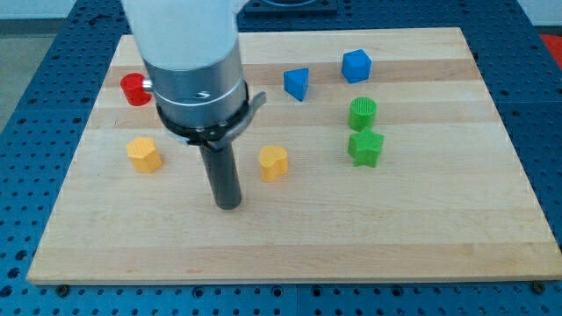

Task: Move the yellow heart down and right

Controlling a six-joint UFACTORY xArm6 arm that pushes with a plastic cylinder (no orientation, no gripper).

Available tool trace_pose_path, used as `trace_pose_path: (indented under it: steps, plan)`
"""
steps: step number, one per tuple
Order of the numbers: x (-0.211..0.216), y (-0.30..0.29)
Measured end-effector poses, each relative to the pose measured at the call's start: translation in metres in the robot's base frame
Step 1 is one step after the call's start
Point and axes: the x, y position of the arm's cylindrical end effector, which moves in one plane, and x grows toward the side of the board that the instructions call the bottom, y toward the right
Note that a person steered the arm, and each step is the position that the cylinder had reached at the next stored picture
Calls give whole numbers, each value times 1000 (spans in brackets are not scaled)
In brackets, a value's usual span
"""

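Yellow heart [274,163]: smooth plastic, right of my tip [228,205].

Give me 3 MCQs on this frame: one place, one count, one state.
1. Where is my tip relative to the yellow heart?
A. lower left
B. upper right
C. directly above

2. How many green blocks are there?
A. one
B. two
C. three

3. Is my tip touching the yellow heart?
A. yes
B. no, wood shows between
C. it rests on top

Answers: 1 A, tip sits toward the view's left and bottom of the heart. 2 B, green cylinder and green star. 3 B, bare board separates them.
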Motion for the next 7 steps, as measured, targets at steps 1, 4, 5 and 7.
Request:
trace_pose_path:
  steps: [1, 4, 5, 7]
  plan:
    - [-31, -1]
    - [-77, 47]
    - [-74, 45]
    - [-23, 62]
